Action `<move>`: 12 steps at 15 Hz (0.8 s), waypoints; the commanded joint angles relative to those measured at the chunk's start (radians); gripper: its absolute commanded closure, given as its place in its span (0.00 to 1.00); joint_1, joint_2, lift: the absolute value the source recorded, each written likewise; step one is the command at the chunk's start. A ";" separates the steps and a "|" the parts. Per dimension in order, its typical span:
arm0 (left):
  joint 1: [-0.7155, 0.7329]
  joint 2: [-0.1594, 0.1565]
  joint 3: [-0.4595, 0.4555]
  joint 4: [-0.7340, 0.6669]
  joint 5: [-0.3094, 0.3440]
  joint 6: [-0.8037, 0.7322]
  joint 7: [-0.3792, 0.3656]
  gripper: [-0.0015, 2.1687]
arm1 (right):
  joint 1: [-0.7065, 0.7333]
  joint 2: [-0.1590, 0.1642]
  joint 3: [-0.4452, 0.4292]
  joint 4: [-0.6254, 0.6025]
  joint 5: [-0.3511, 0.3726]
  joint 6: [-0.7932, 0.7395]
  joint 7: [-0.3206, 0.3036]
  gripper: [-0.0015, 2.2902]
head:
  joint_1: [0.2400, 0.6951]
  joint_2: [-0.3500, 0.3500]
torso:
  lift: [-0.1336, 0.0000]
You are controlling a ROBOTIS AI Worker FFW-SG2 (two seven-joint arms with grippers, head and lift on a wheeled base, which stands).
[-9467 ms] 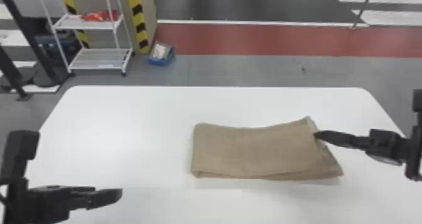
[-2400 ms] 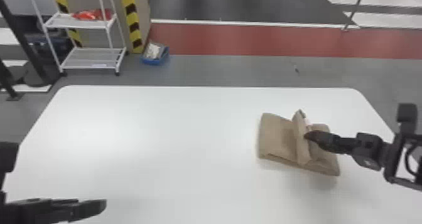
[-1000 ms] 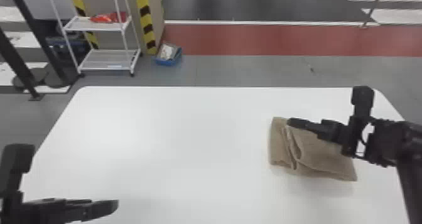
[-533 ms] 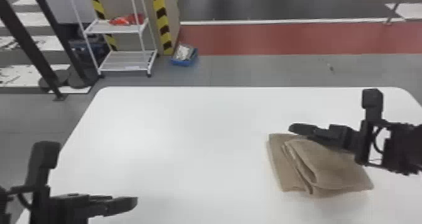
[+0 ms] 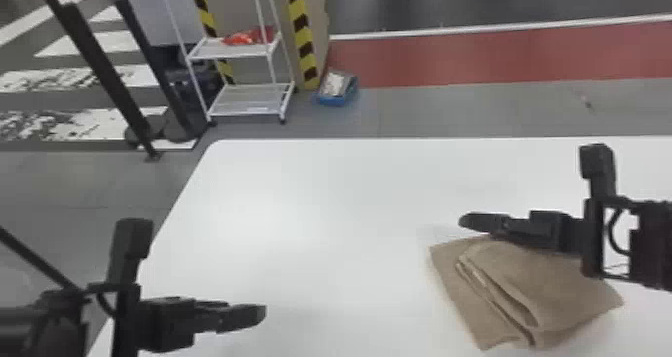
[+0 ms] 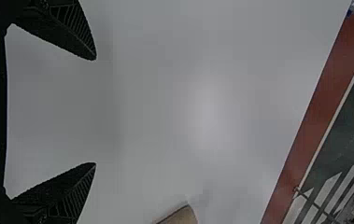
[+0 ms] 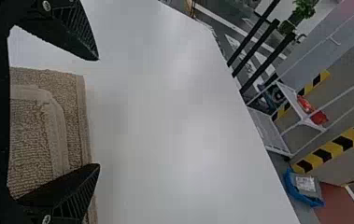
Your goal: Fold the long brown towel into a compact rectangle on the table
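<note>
The brown towel lies folded in layers at the table's right, its folded-over flap stopping short of the left edge, so a strip of the lower layer shows. My right gripper is above the towel's far edge; in the right wrist view the same gripper stands open, with the towel below and between its fingers, not gripped. My left gripper is over the near left part of the table, and in the left wrist view this gripper is open with nothing between its fingers. A towel corner shows there.
The white table stretches between the two grippers. Beyond it on the floor stand a white shelf rack with red items, a blue bin and black posts at the left.
The right gripper has let go of the towel and moved left to above its far edge. The towel went from a wide rectangle to a smaller folded bundle. The head view has swung left.
</note>
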 commanded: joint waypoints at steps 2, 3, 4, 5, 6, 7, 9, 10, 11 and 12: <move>-0.004 -0.002 0.000 -0.002 0.002 0.004 0.000 0.03 | 0.018 0.009 0.045 -0.059 -0.002 0.044 0.009 0.03 | 1.00 0.84 | 0.07; -0.007 -0.002 0.000 -0.002 0.002 0.004 0.001 0.03 | 0.019 0.009 0.056 -0.071 -0.007 0.072 0.015 0.03 | 1.00 0.86 | 0.07; -0.007 -0.003 0.000 0.000 0.002 0.004 0.000 0.03 | 0.019 0.009 0.063 -0.087 -0.007 0.096 0.023 0.03 | 1.00 0.87 | 0.07; -0.009 -0.003 0.000 0.000 0.002 0.004 0.000 0.03 | 0.021 0.009 0.076 -0.094 -0.008 0.130 0.032 0.03 | 1.00 0.88 | 0.07; -0.009 -0.003 0.000 0.000 0.002 0.004 0.000 0.03 | 0.024 0.009 0.085 -0.119 -0.004 0.158 0.040 0.03 | 1.00 0.91 | 0.07; -0.009 -0.003 0.000 -0.002 0.002 0.004 0.000 0.03 | 0.044 0.007 0.079 -0.151 0.002 0.167 0.058 0.03 | 1.00 0.92 | 0.07; -0.009 -0.003 0.003 0.000 0.002 0.004 0.000 0.03 | 0.076 -0.002 0.027 -0.272 0.025 0.250 0.129 0.03 | 1.00 0.94 | 0.07; -0.009 -0.002 0.003 0.000 0.003 0.004 0.000 0.03 | 0.093 -0.008 -0.021 -0.346 0.068 0.322 0.170 0.03 | 1.00 0.95 | 0.07; -0.009 0.000 0.003 0.000 0.005 0.004 0.000 0.03 | 0.099 -0.021 -0.053 -0.406 0.143 0.322 0.230 0.03 | 1.00 0.95 | 0.07; -0.009 0.000 0.002 0.000 0.006 0.004 0.000 0.03 | 0.107 -0.033 -0.085 -0.453 0.216 0.322 0.293 0.03 | 1.00 0.92 | 0.07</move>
